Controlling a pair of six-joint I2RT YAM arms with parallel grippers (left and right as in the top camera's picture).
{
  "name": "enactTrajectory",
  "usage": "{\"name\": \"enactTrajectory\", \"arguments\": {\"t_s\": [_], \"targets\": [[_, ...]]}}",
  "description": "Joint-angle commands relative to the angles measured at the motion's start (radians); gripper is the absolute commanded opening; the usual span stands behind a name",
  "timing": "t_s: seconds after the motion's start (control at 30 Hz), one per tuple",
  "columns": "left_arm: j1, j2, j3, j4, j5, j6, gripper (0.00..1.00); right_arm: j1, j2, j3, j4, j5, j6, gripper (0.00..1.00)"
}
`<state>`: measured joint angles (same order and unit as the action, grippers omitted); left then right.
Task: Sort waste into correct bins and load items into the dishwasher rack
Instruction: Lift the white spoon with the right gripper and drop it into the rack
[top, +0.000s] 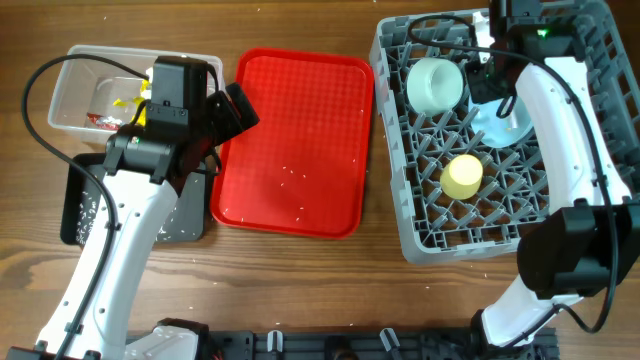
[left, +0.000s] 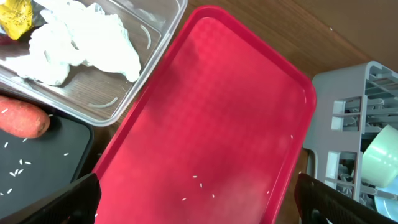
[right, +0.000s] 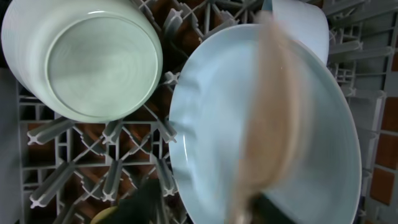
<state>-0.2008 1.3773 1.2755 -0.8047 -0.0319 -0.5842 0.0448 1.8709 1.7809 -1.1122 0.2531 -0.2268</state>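
Note:
My right gripper (right: 211, 208) hangs over the dishwasher rack (top: 395, 130), its jaws apart. A blurred pale tan thing (right: 273, 118), perhaps the spoon, lies across the light blue plate (right: 211, 112) between them. An upturned bowl (right: 87, 59) sits left of the plate, a second bowl (right: 305, 25) behind it, and the yellow cup (top: 462, 176) nearer the front. My left gripper (left: 202, 208) stands wide open and empty above the red tray (left: 217, 106), which bears a few rice grains (left: 196, 177). Tissue (left: 81, 40) and a yellow wrapper (left: 15, 15) lie in the clear tub (left: 168, 25). The carrot (left: 23, 119) rests on the black tray (left: 56, 155).
The red tray lies between the bins on the left and the rack on the right. My left arm crosses over the black tray (top: 80, 205). My right arm reaches along the rack's right side. Bare wooden table shows at the front.

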Motion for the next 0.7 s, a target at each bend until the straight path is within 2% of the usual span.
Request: {"name": "enactTrajectory", "arguments": {"t_s": [0.0,0.37,0.43,0.53,0.67], "targets": [[0.003,0.003,-0.004,0.002,-0.003,0.004,1.00,-0.006,0.022,-0.009,0.005,0.020,-0.005,0.66],[0.003,0.003,-0.003,0.002,-0.003,0.004,1.00,-0.006,0.022,-0.009,0.005,0.019,0.021,0.69],[0.003,0.003,-0.004,0.002,-0.003,0.004,1.00,-0.006,0.022,-0.009,0.005,0.008,0.022,0.81],[0.003,0.003,-0.004,0.002,-0.003,0.004,1.00,-0.006,0.022,-0.009,0.004,-0.016,0.025,0.94],[0.003,0.003,-0.004,0.002,-0.003,0.004,1.00,-0.006,0.022,-0.009,0.004,-0.022,0.028,0.95]]}}
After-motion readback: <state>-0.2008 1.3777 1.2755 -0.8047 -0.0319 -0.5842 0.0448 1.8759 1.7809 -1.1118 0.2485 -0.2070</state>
